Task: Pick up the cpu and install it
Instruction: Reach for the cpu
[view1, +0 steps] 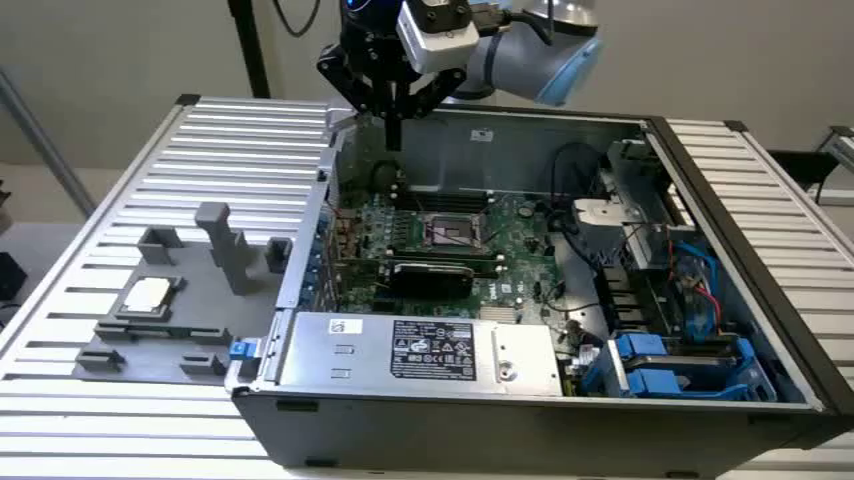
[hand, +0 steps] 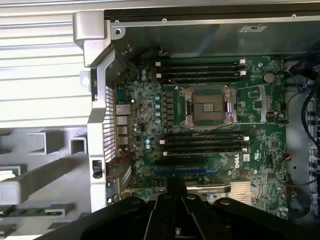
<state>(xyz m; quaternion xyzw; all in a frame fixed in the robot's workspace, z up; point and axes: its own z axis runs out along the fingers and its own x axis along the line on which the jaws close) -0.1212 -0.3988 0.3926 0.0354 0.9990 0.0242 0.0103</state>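
The cpu (view1: 147, 293), a small square chip with a silvery top, lies flat on the grey fixture plate (view1: 134, 345) at the exterior view's left, outside the computer case. My gripper (view1: 394, 128) hangs high over the case's back left corner, fingers pointing down, shut with nothing between them. It is far from the cpu. The open black metal-framed socket (view1: 454, 232) sits bare in the middle of the green motherboard (view1: 521, 265). In the wrist view the socket (hand: 209, 107) lies beyond my shut gripper (hand: 175, 186).
The open computer case (view1: 747, 330) lies on a slatted metal table (view1: 160, 160). A power supply (view1: 414, 350) fills its front, with blue drive brackets (view1: 667, 370) and cables at the exterior view's right. Tall grey fixture posts (view1: 220, 240) stand near the cpu. Memory slots (hand: 200, 70) flank the socket.
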